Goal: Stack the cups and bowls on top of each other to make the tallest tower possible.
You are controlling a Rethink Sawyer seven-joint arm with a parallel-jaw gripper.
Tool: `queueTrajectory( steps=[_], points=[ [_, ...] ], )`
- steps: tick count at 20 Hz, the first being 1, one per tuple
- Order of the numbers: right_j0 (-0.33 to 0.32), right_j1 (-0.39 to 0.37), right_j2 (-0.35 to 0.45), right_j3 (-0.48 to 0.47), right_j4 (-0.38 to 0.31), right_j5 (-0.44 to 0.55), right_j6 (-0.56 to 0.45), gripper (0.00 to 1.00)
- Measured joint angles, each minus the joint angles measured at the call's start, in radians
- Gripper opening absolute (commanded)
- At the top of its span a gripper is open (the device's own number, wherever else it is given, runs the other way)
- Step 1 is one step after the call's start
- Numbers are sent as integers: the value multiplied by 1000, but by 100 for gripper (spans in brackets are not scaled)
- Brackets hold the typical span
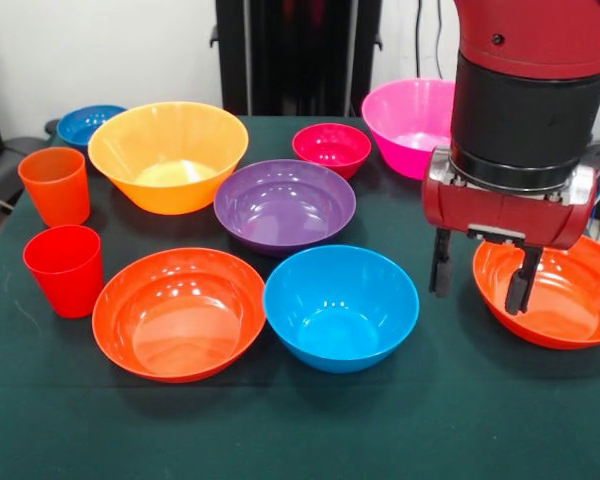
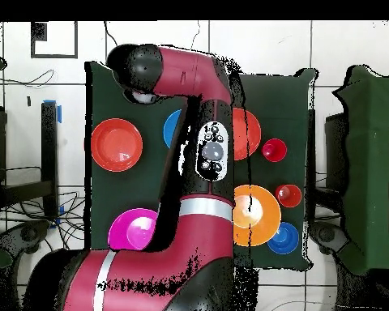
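The jaws (image 1: 480, 272) hang parted and hold nothing; both fingers are high above the table, in front of and to the side of a wide red-orange bowl (image 1: 560, 300), not yet over its wall. This looks like the opening step: no tower stands yet, every bowl and cup lies singly on the table (image 1: 300, 430). The next move calls for going across to the bowl, lowering a good way, pinching the rim firmly, and lifting the bowl clear without dragging it; the glossy wall may slip in a thin pinch.

From largest to smallest, placed from the jaws in the front view: the yellow-orange bowl (image 1: 168, 155) is well off to the side and farther back, beyond the purple bowl (image 1: 284, 205). The pink bowl (image 1: 410, 125) sits just behind the jaws, partly hidden by the arm. The second wide red-orange bowl (image 1: 178, 312) lies far to the side at about the same depth, and the medium blue bowl (image 1: 340, 305) is the nearest neighbour, just beside the jaws. The small magenta bowl (image 1: 331, 148) is behind and to the side, near the pink one; the small blue bowl (image 1: 88, 124) is farthest off, at the back corner. The orange cup (image 1: 55, 185) and the red cup (image 1: 64, 270) stand upright at the far side edge.

The table is covered in dark green cloth. Around it the overhead view shows pale floor with trailing cables and dark chairs.
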Motion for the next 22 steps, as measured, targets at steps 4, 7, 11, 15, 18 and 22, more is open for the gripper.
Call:
queueTrajectory(
  steps=[4,7,11,15,18,22],
  points=[
    [0,5,0,0,0,0,0,100],
    [0,4,0,2,0,0,0,100],
    [1,0,0,11,0,-7,0,100],
    [1,-8,2,42,0,-22,0,100],
    [0,-13,3,62,0,-35,0,100],
    [0,-19,10,83,0,-48,0,100]
  ],
)
